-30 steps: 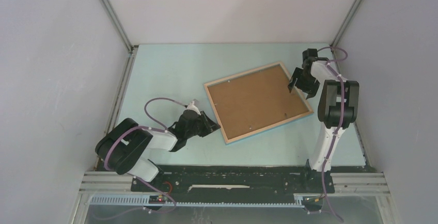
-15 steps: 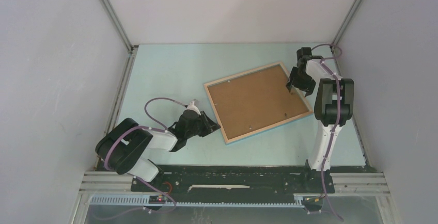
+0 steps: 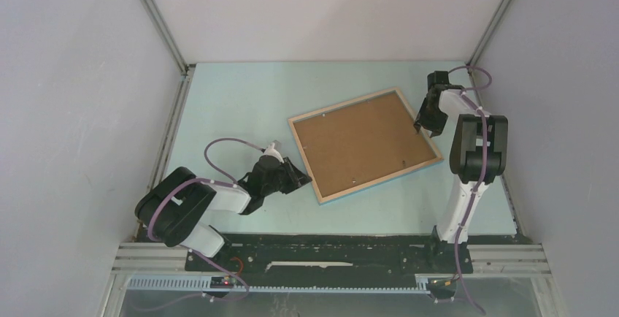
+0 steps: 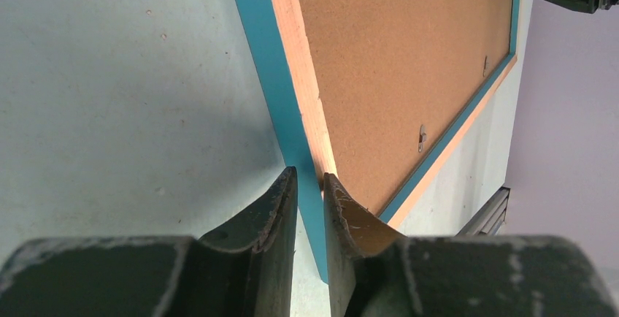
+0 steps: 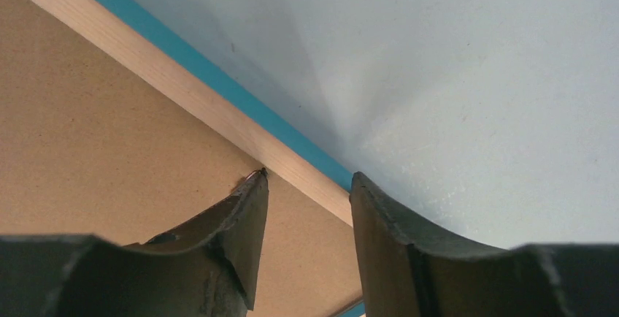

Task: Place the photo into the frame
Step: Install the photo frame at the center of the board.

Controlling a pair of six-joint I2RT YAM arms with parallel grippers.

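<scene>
Board (image 3: 361, 142) fills the frame (image 3: 344, 105); left jaws clamp its corner, right jaws stand apart astride its rim.

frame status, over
Left end effector clamped on frame near corner. Right end effector open, straddling right rail. Frame face down, backing board in. Photo not visible.

Bare table (image 3: 233, 105) L of frame (image 3: 379, 179)

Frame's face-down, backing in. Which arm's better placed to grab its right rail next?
Right. The right pincer straddles that rail of the frame, jaws open, one finger over the backing board. The left pincer is shut on the near-left corner.
</scene>
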